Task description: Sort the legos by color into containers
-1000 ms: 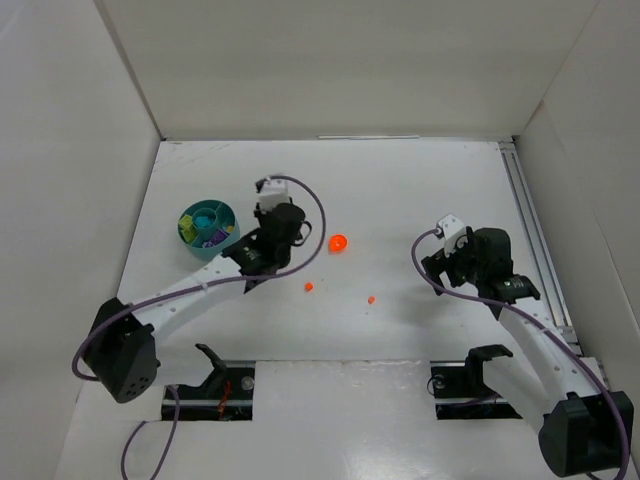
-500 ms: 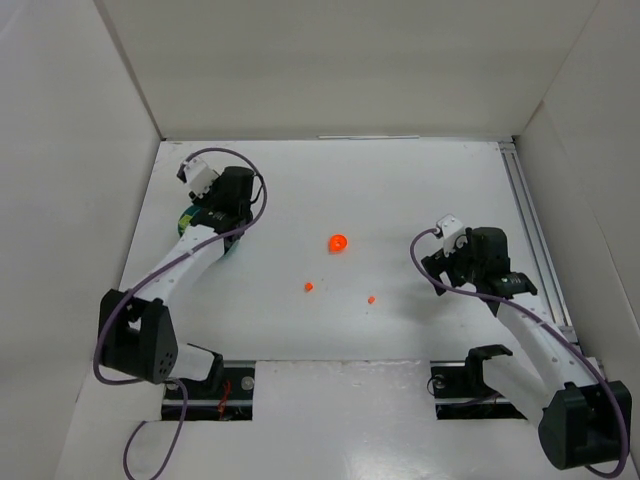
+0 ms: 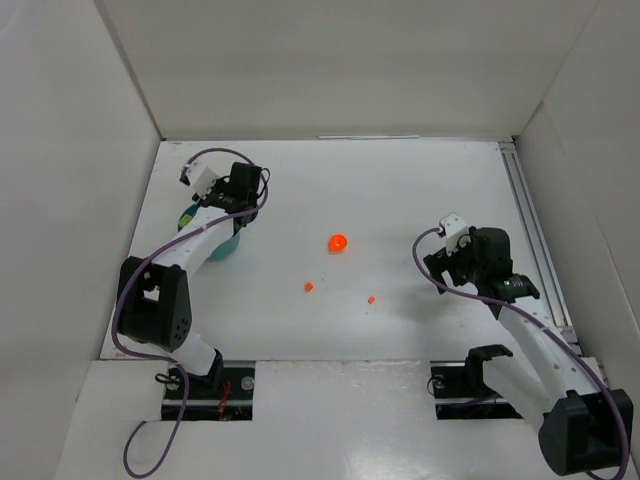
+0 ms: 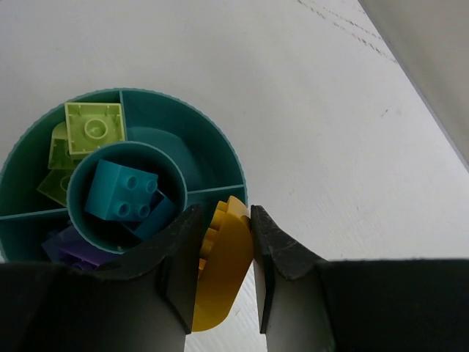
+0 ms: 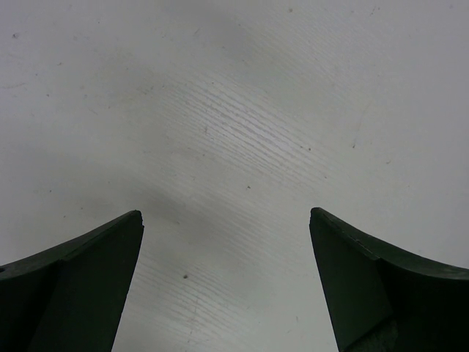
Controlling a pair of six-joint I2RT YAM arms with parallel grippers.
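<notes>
The round teal dish (image 4: 214,144) lies under my left gripper (image 4: 223,214), which is shut on a yellow lego (image 4: 223,271) just above the dish's rim. The central cup holds teal legos (image 4: 121,192). One wedge holds lime green legos (image 4: 91,128) and another holds purple ones (image 4: 73,248). In the top view my left gripper (image 3: 236,212) covers most of the dish (image 3: 228,247). An orange round lego (image 3: 338,243) and two tiny orange legos (image 3: 309,286) (image 3: 371,299) lie mid-table. My right gripper (image 3: 440,270) is open and empty over bare table (image 5: 227,220).
White walls stand at the left, back and right of the table. A metal rail (image 3: 528,230) runs along the right edge. The dish sits near the left wall.
My left arm has swung from mid-table back and left to the dish, and now hangs over its rim. The right arm has not moved.
</notes>
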